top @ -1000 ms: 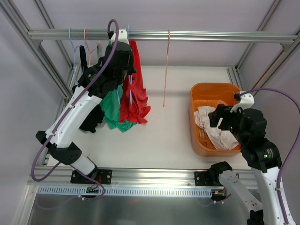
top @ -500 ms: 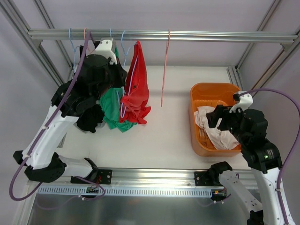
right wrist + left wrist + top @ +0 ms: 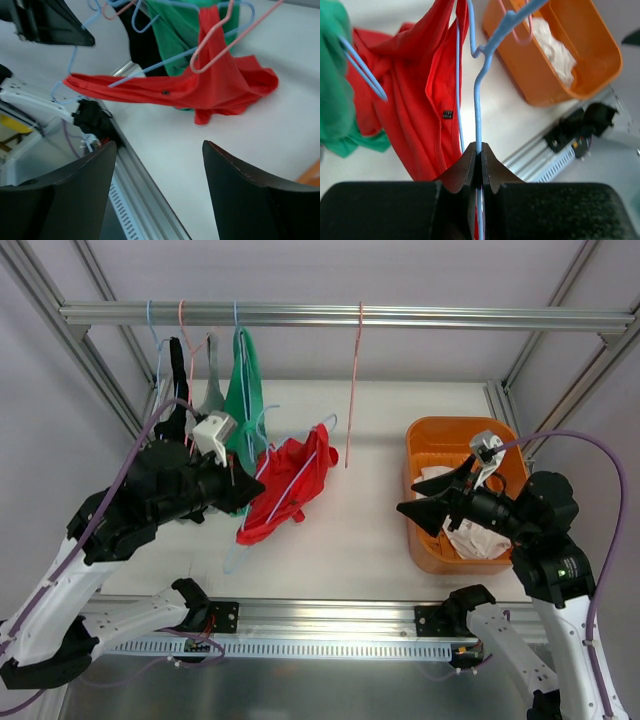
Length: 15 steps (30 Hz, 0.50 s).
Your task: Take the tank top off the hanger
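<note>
White tabletop lies beneath the left gripper, pinched tight on the wire of one light-blue hanger carrying the one red tank top, below the rail. Further out the right gripper gapes wide, empty, beside one orange basket; one bare pink hanger hangs on the rail.

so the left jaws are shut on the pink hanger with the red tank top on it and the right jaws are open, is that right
Not quite: the hanger in the left jaws is blue, not pink. The left wrist view shows them shut on the blue hanger, with the red tank top on it. A pink hanger hangs bare in the top external view. The right jaws are open, as you say.
</note>
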### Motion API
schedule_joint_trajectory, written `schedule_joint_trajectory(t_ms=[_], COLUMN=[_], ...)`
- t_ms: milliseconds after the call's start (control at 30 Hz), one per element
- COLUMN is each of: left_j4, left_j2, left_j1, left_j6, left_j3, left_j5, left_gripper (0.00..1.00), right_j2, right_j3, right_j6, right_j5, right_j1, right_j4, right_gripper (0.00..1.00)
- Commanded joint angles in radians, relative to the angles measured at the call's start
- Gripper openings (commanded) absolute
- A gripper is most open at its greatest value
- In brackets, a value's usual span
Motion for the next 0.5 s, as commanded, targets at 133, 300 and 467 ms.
schedule_joint_trajectory(t_ms=[133, 300, 467], left_j4=[-0.098, -0.095, -0.05], left_j2=[-0.165, -0.219, -0.239], left_j1=[-0.012, -0.014, -0.015], left_j6=[-0.066, -0.083, -0.102], left_j3=[-0.242, -0.354, -0.354], left_j5=[0.219, 0.345, 0.414], left_gripper=[0.0, 0.0, 0.0], right_j2=[-0.02, -0.019, 0.039], right_j3=[-0.169, -0.362, -0.508], right_j6=[0.162, 0.165, 0.194], right_j5=[-0.037, 0.284, 0.451], right_j1=[0.159, 0.366, 0.523], right_j4=[0.282, 0.372, 0.574], right_gripper=[0.7, 0.67, 0.64])
